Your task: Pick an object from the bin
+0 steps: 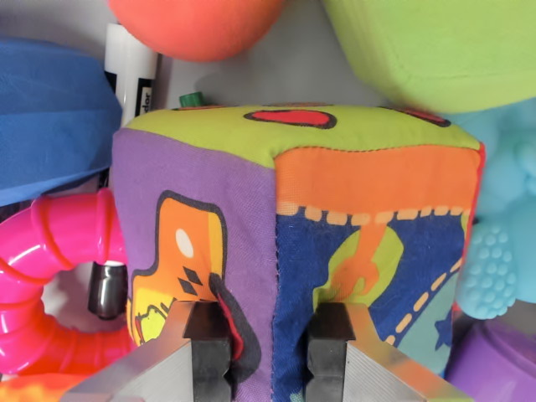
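Note:
A soft fabric cube (293,243) fills the middle of the wrist view, with a lime top, a purple face on the left and an orange and blue face on the right. My gripper (270,352) sits at the bottom edge. Its two black fingertips (209,347) press into the cube's near vertical corner, pinching the fabric between them. The cube hides whatever lies under it.
Toys crowd around the cube: a pink ribbed tube (50,285) at the left, a blue block upper left, a white marker (130,75), an orange ball (197,25) at the top, a green soft block (435,46) upper right, a light blue rubbery toy (502,243) at the right.

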`<state>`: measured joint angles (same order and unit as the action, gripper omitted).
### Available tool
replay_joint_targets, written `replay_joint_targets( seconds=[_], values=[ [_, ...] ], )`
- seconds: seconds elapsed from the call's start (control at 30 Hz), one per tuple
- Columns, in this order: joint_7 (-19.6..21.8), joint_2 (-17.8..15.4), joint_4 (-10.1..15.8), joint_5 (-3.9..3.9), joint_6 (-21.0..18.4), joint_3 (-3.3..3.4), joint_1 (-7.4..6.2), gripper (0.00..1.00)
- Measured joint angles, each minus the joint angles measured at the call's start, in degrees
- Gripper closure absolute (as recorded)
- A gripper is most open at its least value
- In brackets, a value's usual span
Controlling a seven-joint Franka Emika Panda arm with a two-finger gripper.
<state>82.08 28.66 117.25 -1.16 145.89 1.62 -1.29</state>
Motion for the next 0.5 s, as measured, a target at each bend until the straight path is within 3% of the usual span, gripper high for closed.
replay_joint_targets(
  seconds=[0.5],
  values=[
    [0.00, -3.48, 0.16, 0.01, -3.25, 0.03, -0.02, 1.00]
  ],
)
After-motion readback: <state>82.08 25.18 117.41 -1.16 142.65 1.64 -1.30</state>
